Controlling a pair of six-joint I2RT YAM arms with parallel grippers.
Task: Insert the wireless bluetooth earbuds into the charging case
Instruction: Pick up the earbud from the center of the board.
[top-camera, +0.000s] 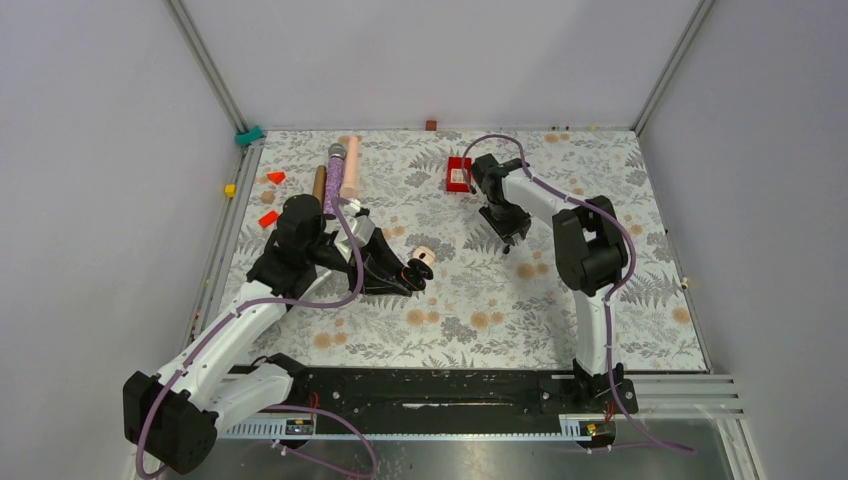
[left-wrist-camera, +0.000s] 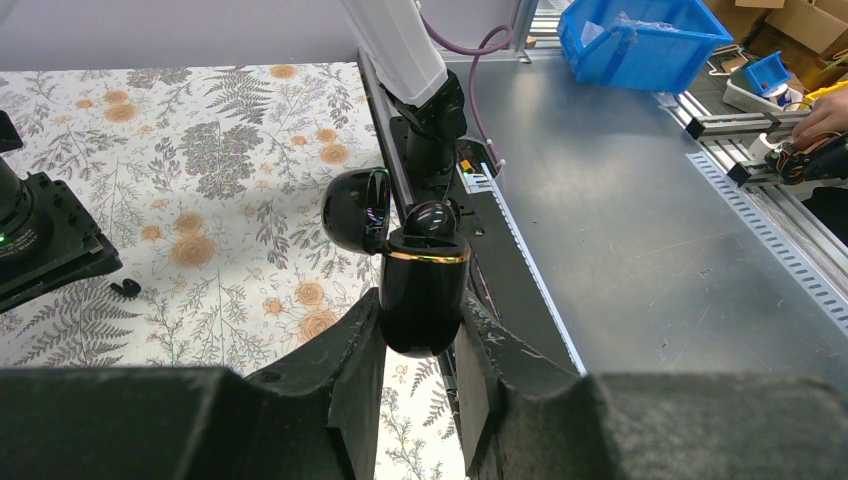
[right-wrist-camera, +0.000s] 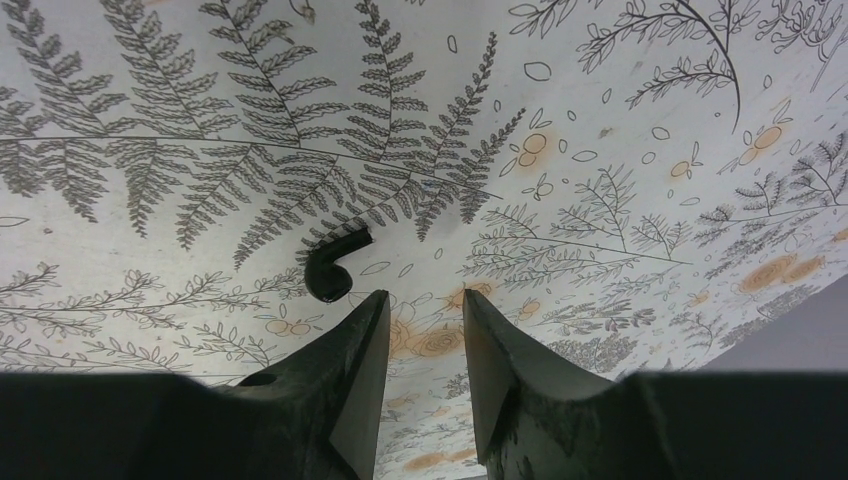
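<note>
My left gripper (left-wrist-camera: 421, 330) is shut on a glossy black charging case (left-wrist-camera: 423, 295), held upright above the mat. Its lid (left-wrist-camera: 356, 208) is swung open to the left, and a black earbud (left-wrist-camera: 430, 220) sits in the top of the case. In the top view this gripper (top-camera: 417, 274) is at the mat's middle. My right gripper (right-wrist-camera: 425, 305) is open and empty, low over the mat. A second black earbud (right-wrist-camera: 330, 268) lies on the mat just beyond its left fingertip; it also shows in the left wrist view (left-wrist-camera: 125, 287). No whitish earbuds are in view.
A small pale pinkish round case (top-camera: 424, 255) lies right by the left gripper. A red box (top-camera: 459, 173) stands behind the right arm. Three rolls (top-camera: 349, 166) lie at the back left with red blocks (top-camera: 268, 218) and a yellow block (top-camera: 230, 190).
</note>
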